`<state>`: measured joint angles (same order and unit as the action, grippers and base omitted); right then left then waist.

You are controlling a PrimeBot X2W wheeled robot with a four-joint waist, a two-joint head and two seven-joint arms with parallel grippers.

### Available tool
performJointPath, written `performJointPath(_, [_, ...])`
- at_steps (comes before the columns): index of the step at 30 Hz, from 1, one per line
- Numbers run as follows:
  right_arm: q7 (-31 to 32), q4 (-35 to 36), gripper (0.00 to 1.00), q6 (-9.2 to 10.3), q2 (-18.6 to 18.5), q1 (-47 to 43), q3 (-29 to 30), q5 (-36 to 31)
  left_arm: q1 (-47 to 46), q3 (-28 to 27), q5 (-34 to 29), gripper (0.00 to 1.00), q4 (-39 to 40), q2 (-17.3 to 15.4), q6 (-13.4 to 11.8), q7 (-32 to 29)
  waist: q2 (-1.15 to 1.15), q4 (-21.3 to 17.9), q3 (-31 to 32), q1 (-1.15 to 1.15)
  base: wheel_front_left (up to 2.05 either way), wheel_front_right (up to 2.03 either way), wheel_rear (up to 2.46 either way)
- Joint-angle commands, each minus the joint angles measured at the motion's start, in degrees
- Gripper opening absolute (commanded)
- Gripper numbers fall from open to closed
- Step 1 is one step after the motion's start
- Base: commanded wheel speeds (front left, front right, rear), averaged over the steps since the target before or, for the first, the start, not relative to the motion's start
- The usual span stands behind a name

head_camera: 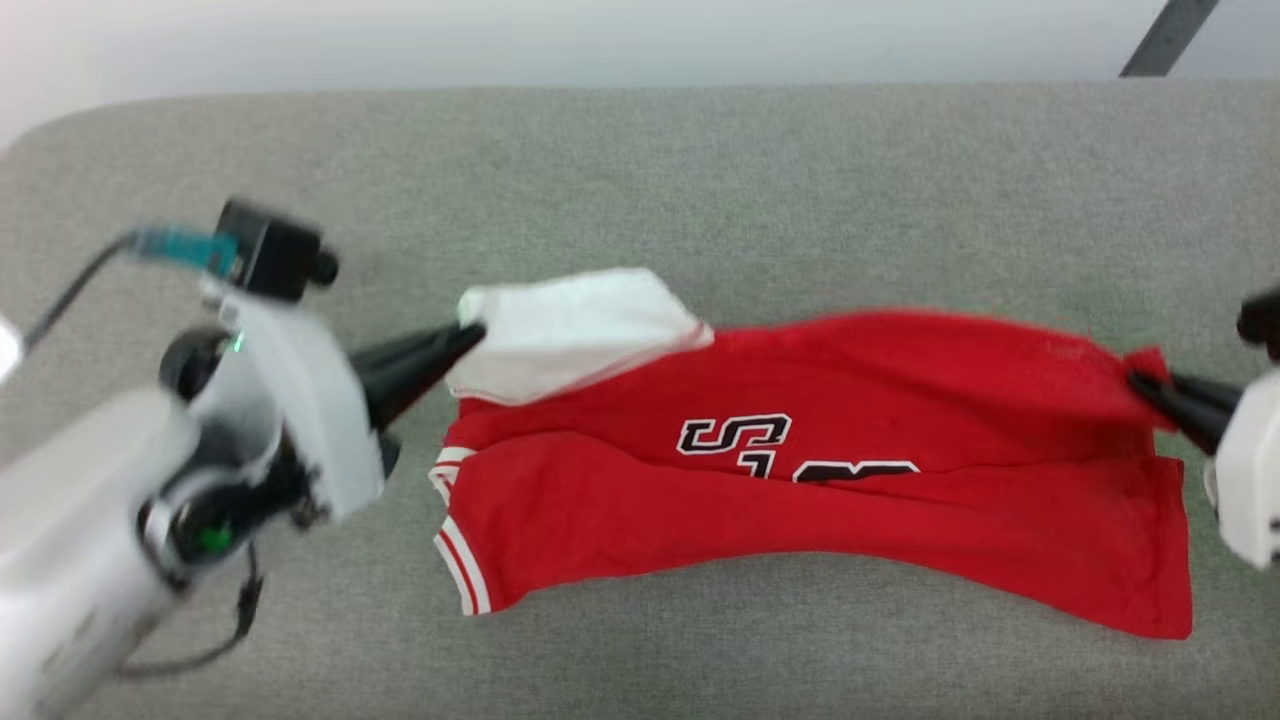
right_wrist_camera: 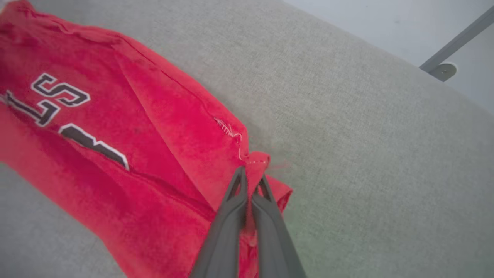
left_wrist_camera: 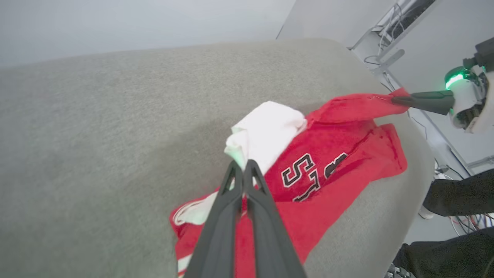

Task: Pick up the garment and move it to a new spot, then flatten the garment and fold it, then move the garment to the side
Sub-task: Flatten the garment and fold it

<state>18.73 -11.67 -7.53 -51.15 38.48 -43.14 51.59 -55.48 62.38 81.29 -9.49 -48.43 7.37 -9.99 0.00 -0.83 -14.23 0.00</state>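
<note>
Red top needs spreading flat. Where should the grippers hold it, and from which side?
By its two far ends, each from its outer side, since the top lies stretched left to right. The left gripper pinches the white sleeve end, the right gripper the red corner. Those holds probably suit pulling it taut.

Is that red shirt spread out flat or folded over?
Partly folded: a crease along the garment hides half its lettering; left tool and right tool pinch its ends.

The left arm (head_camera: 70,520) and right arm (head_camera: 1245,470) are glossy white, each ending in long, tapered black fingers (head_camera: 410,365). A small black camera (head_camera: 270,262) with a teal-plugged cable (head_camera: 175,245) sits at the left wrist, near a green light (head_camera: 215,540).
</note>
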Motion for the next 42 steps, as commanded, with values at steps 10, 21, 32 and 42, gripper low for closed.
performJointPath(10, [-4.0,3.36,0.0,0.09,-2.75,-14.18,4.94,1.32,15.78,2.65,0.03,0.0,9.99,-6.16,-2.32,10.64,0.0,-0.13,1.48,0.0,0.0,0.0,0.0])
performJointPath(21, [-10.16,-5.48,0.0,0.09,5.14,-16.34,10.58,-3.38,20.58,5.71,-1.8,0.0,1.25,1.2,-3.02,14.97,0.0,-0.1,0.4,0.0,0.0,0.0,0.0])
performJointPath(32, [-10.47,-4.94,1.0,0.09,5.59,-20.35,14.59,-0.85,23.41,3.94,-2.91,1.0,-3.64,5.17,-2.08,22.76,0.0,0.86,2.84,0.0,0.0,0.0,0.0])
performJointPath(42, [-4.89,-7.35,1.0,0.09,5.71,-24.94,21.77,8.22,30.9,-8.15,-9.75,1.0,-2.69,11.7,-4.22,25.17,0.0,5.94,4.36,0.0,0.0,0.0,0.0])
